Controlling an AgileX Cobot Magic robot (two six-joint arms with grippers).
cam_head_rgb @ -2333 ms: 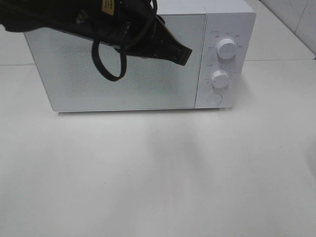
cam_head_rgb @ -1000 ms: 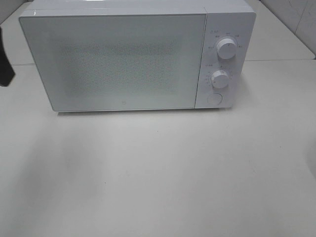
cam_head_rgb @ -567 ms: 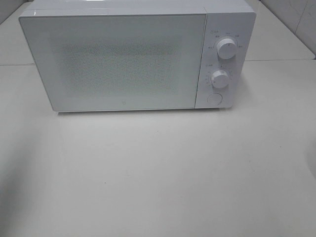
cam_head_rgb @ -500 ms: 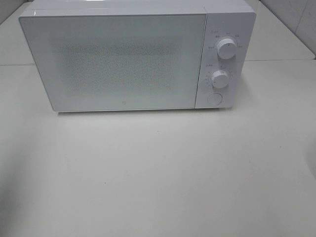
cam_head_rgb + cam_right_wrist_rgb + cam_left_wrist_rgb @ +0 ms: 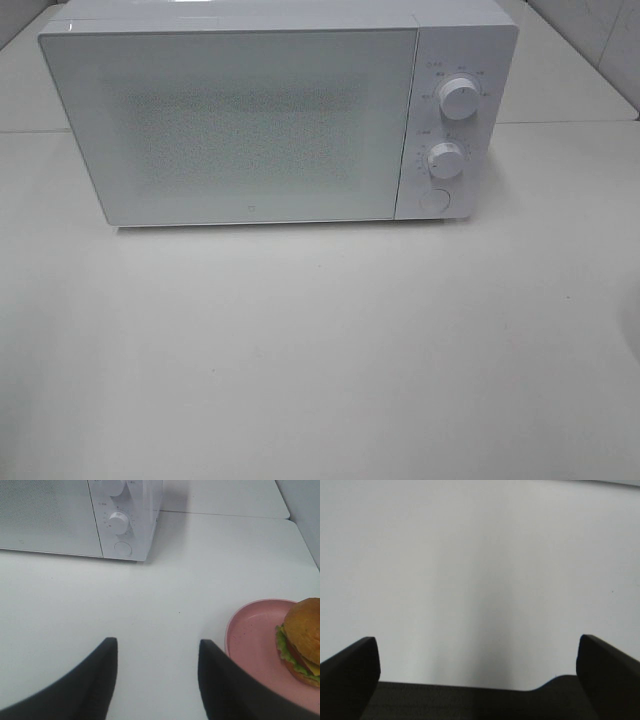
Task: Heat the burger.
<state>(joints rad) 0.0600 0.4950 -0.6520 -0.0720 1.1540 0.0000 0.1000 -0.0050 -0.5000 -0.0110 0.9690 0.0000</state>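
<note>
Nearest the right wrist camera, the right pincer [image 5: 156,675] hangs over the white table [image 5: 165,595] with its two dark fingers [image 5: 87,685] parted and nothing between them — only bare surface shows in the gap. Just beside it, toward the table's right side, a pink plate [image 5: 245,635] lies flat, and the burger [image 5: 301,641] sits on that plate: golden-brown bun on top, green lettuce and a dark patty showing at its edge. The burger is cut off by the picture's border, so its far side cannot be seen. The pincer and the plate are apart, not touching.

The left pincer [image 5: 477,667] is spread wide, each dark finger [image 5: 350,672] standing at an opposite edge of its wrist view, with only plain white surface between and beyond them; it holds nothing.

Farther off stands the white microwave [image 5: 240,120], upright on the table, its door [image 5: 235,125] shut. On its right-hand panel sit an upper knob [image 5: 457,99], a lower knob [image 5: 446,159] and, beneath them, a round button [image 5: 434,200]. Neither arm appears in the high view — the burger lies well apart from the microwave, outside that view.
</note>
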